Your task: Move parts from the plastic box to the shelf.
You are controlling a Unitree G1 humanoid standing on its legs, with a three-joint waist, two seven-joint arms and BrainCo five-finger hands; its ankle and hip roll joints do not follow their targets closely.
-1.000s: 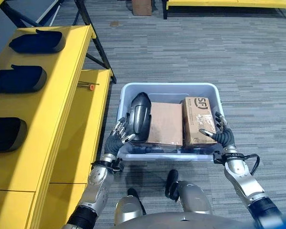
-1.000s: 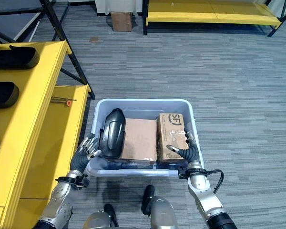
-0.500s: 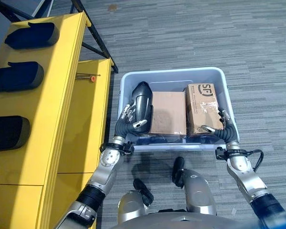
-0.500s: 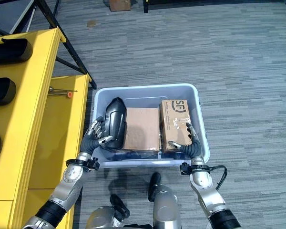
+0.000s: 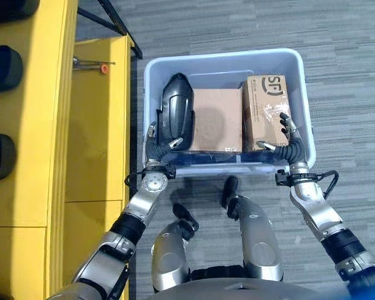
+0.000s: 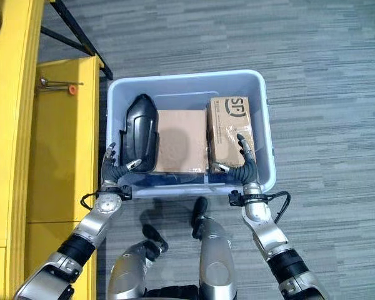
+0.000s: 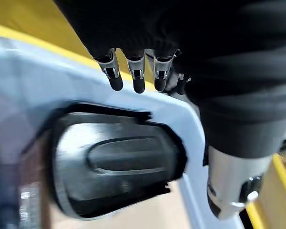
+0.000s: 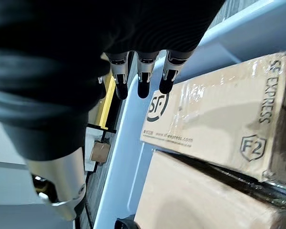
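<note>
Item: black moulded part [image 5: 175, 114]. It lies lengthwise in the plastic box [image 5: 303, 103], against the box's left wall, running from near the far left corner toward the near left corner. You can judge it a rigid, hollow plastic shell: light, stiff, glossy and so likely slick under dark fingertips. Take it across its narrow width near the rounded near end, thumb on the inner face and fingers on the outer, or cradle it from beneath; a pinch on the curved crown will probably slide.

Item: plain cardboard box [image 5: 216, 119], centre of the plastic box, touching the black part. Item: printed cardboard carton [image 5: 266, 110], standing along the right wall, taped; weight unknown, edges give firm hold.

Left hand [image 5: 157, 141]: at the near left corner, fingers relaxed and spread at the left wall, thumb reaching in toward the black part's near end. Nothing is gripped.

Right hand [image 5: 286, 139]: at the near right corner, fingers [image 8: 144, 81] straight and slightly apart beside the printed carton, thumb reaching toward its near end; no hold taken.

Yellow shelf [image 5: 97, 131]: just left of the plastic box.
</note>
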